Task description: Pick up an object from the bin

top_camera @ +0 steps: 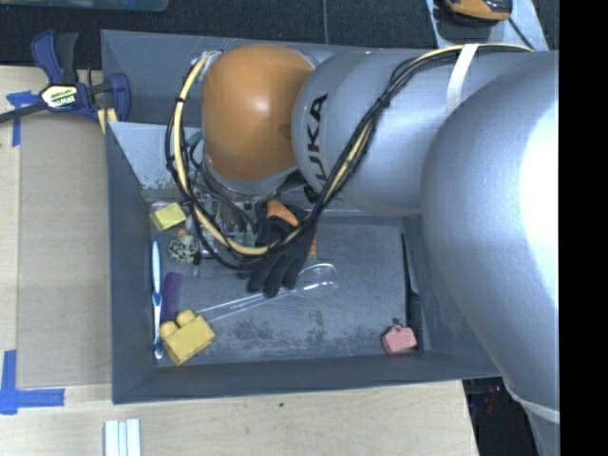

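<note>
The gripper [237, 224], beneath the arm's orange cover [249, 112], hangs near the bin's [285, 373] back-left corner; whether it is spread or closed cannot be told. Nearest it lie a black-and-orange glove and a small speckled ball.

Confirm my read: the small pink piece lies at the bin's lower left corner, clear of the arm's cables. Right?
Not quite. The camera view shows the small pink piece at the bin's lower right corner, clear of the arm's cables. The lower left corner holds a yellow block.
</note>
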`<state>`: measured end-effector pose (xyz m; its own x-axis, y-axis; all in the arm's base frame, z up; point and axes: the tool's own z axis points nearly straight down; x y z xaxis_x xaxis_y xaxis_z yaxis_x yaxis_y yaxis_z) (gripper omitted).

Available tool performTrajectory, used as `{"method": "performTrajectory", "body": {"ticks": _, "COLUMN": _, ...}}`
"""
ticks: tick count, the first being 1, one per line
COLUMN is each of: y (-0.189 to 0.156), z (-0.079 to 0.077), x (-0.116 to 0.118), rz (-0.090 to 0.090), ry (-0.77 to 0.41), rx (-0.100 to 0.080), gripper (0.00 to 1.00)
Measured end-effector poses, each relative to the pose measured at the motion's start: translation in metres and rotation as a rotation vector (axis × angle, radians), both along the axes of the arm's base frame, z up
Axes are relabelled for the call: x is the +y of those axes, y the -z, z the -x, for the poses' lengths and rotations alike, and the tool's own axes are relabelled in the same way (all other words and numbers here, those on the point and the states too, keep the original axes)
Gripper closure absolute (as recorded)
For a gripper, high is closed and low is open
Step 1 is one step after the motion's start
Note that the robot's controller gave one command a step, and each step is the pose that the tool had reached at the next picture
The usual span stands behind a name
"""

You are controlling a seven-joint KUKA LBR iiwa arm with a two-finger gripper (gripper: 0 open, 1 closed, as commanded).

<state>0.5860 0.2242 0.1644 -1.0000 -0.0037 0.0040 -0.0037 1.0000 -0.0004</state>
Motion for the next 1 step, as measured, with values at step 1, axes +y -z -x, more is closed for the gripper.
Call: {"method": "performTrajectory", "body": {"ticks": 1, "y": -0.0051, "z": -0.0015, "x": -0.0014, "rz": -0.002, "ry": 0.004, "rx": -0.007, "gripper": 0.0}}
